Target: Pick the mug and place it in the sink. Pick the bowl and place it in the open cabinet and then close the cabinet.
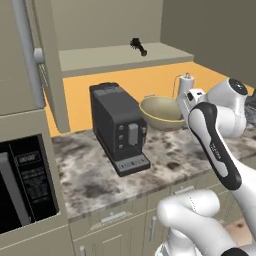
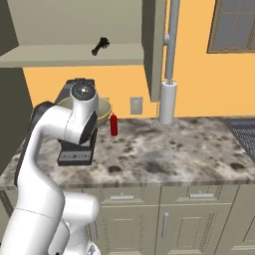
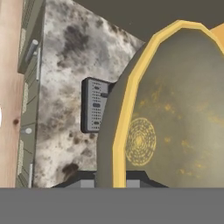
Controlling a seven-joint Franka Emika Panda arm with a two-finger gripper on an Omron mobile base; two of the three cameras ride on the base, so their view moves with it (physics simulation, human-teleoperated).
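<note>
My gripper [image 3: 118, 183] is shut on the thin rim of the large tan bowl [image 3: 175, 118], whose mottled inside takes up the right of the hand view. In the left base view the bowl [image 1: 159, 112] hangs just right of the black coffee machine [image 1: 119, 127], with the hand [image 1: 190, 100] at its right rim. The cabinet [image 1: 125, 56] stands open above it, its door [image 1: 50, 65] swung out to the left. The sink shows as a ribbed drainboard [image 2: 243, 132] at the far right. The mug is out of view.
A small dark object [image 1: 138, 46] lies on the cabinet shelf. A red bottle [image 2: 114, 124] and a white upright roll [image 2: 168, 102] stand on the marbled counter [image 2: 164, 149]. A black microwave [image 1: 22, 187] sits at the left. Drawer fronts run below the counter edge.
</note>
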